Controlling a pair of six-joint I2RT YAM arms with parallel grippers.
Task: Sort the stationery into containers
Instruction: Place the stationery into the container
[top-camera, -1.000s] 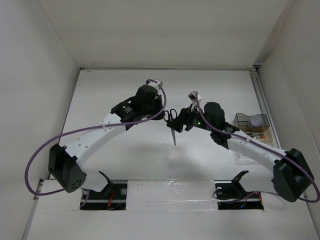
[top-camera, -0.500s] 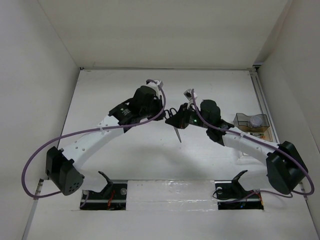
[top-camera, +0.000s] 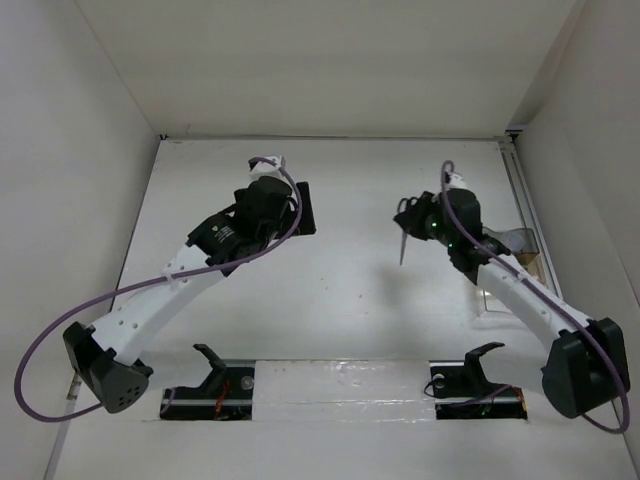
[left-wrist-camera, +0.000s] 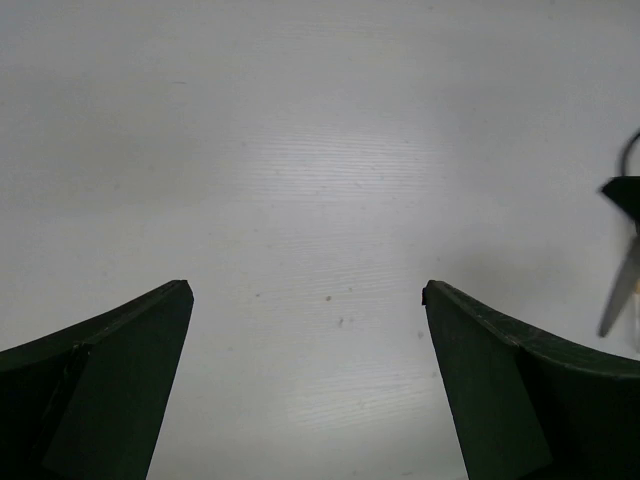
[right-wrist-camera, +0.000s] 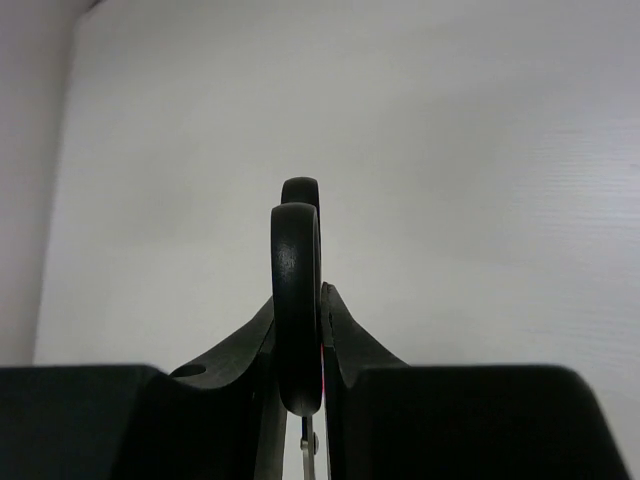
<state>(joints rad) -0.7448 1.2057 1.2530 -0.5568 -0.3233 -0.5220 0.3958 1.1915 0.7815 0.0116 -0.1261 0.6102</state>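
Note:
The black-handled scissors (top-camera: 403, 228) hang above the table right of centre, handle loops up and silver blade pointing down toward the near edge. My right gripper (top-camera: 414, 220) is shut on their handles. In the right wrist view the two loops (right-wrist-camera: 298, 290) stand edge-on between the fingers of the right gripper (right-wrist-camera: 300, 300). My left gripper (top-camera: 303, 208) is open and empty at the left of centre. Its wrist view shows bare table between the spread tips of the left gripper (left-wrist-camera: 306, 288), with the scissors (left-wrist-camera: 622, 290) at the right edge. The containers (top-camera: 518, 240) sit at the far right, partly behind the right arm.
White walls close in the table on the left, back and right. A rail (top-camera: 522, 205) runs along the right side next to the containers. Two black stands (top-camera: 212, 360) (top-camera: 478, 358) sit at the near edge by the arm bases.
The left gripper opened, let go of the scissors and drew back to the left. The right gripper shut on the scissors' handles and carried them to the right.

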